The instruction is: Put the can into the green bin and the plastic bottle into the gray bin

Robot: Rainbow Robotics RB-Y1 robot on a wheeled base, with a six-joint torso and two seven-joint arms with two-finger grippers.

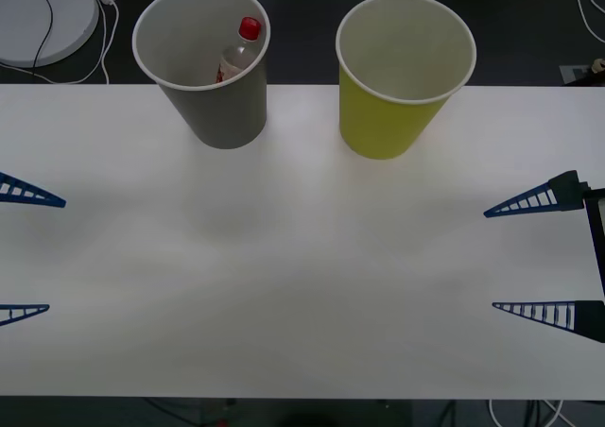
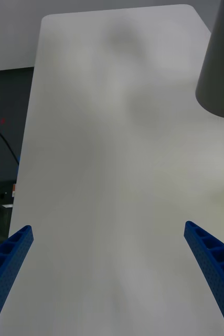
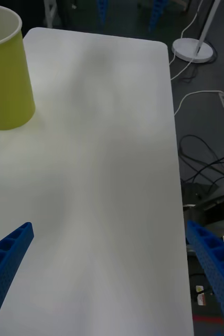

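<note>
Plastic bottle (image 1: 238, 52) leans cap-up inside gray bin (image 1: 210, 63) — both grippers' fingers spread wide, empty.

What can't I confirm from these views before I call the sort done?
- Can: the green bin shows only its white upper wall in the front view; its near wall hides the bottom.
- Plastic bottle: its lower body is hidden by the gray bin wall.
- Left end effector: cut off by the front view's edge.
</note>
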